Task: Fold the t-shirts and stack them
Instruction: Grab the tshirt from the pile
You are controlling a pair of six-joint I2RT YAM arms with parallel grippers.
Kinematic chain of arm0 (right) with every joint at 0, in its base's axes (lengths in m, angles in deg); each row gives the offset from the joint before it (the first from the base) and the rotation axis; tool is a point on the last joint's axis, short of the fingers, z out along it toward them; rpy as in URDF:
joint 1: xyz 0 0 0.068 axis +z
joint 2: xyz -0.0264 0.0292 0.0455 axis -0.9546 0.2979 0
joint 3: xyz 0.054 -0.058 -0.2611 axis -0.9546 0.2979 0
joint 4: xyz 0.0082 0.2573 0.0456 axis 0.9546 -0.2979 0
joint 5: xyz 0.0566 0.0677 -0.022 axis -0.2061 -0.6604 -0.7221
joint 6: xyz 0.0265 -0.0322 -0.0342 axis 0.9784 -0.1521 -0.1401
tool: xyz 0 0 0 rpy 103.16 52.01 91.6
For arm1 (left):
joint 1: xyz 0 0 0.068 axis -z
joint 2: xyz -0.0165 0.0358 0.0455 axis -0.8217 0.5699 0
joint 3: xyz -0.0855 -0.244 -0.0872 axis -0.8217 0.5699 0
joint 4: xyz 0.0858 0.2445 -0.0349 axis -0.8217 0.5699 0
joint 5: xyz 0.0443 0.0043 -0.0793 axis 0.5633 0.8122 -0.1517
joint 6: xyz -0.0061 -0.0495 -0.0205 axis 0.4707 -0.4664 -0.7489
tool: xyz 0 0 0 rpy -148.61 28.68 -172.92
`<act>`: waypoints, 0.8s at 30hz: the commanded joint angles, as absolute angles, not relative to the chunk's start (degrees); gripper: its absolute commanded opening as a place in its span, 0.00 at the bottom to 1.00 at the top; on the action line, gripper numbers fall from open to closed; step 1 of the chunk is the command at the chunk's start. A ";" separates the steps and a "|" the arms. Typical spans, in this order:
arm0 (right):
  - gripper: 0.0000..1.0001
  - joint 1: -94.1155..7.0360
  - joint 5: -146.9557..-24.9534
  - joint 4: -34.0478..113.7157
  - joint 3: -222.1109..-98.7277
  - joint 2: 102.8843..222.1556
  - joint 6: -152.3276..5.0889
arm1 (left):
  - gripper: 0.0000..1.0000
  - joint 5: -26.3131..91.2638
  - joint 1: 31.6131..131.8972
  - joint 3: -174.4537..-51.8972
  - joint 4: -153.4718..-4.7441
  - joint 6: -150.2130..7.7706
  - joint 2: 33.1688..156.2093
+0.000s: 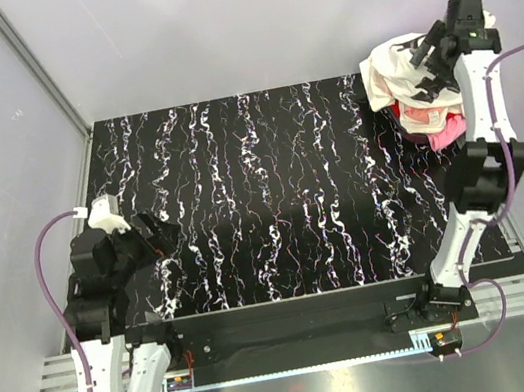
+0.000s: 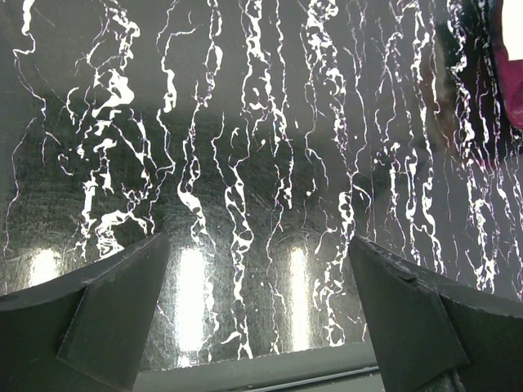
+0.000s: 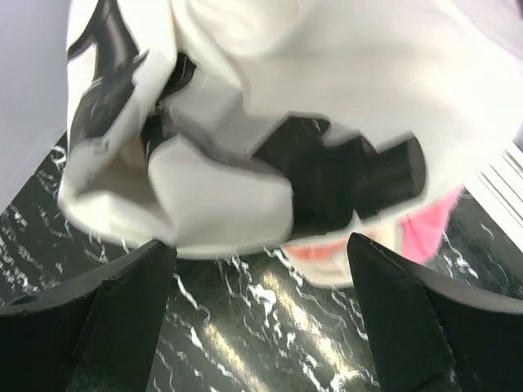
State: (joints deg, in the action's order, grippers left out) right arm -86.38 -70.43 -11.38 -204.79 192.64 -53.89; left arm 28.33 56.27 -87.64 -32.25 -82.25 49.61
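The t-shirts lie in a crumpled pile [image 1: 417, 97] at the table's back right corner. A white shirt with a black print [image 1: 390, 72] is on top, with pink [image 1: 450, 132] and red [image 1: 400, 115] cloth under it. My right gripper [image 1: 427, 59] is over the pile, open and empty. In the right wrist view [image 3: 260, 245] the white printed shirt [image 3: 327, 65] fills the space just ahead of the fingertips, with pink cloth [image 3: 437, 220] beside it. My left gripper [image 1: 162, 238] is open and empty high over the table's left side.
The black marbled table top [image 1: 272, 194] spreads between the arms. Grey walls close the back and sides. A metal rail [image 1: 300, 352] runs along the near edge. A bit of dark pink cloth [image 2: 513, 82] shows at the right edge of the left wrist view.
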 commanded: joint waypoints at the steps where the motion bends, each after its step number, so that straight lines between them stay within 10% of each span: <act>1: 0.92 -86.20 -70.49 -16.69 -217.01 200.75 -55.91 | 0.99 27.20 56.05 -87.41 -35.96 -82.32 47.15; 2: 0.90 -86.29 -70.93 -17.83 -219.32 202.62 -55.91 | 0.99 27.20 55.96 -87.33 -36.05 -82.32 46.80; 8: 0.00 -86.29 -75.67 -18.11 -225.41 206.25 -56.79 | 0.99 27.64 55.52 -86.97 -36.14 -82.41 45.12; 20: 0.00 -66.97 -87.07 -23.74 -243.68 190.09 -57.08 | 0.99 26.50 52.53 -86.36 -37.19 -82.32 44.07; 24: 0.00 -66.69 -99.23 -10.15 -232.73 178.49 -48.45 | 0.99 27.55 52.53 -86.44 -36.84 -82.49 45.38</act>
State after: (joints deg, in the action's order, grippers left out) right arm -64.87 -88.27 -19.56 -234.78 191.50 -54.65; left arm 27.63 52.71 -86.35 -34.39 -82.34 44.36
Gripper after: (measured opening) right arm 0.022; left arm 0.987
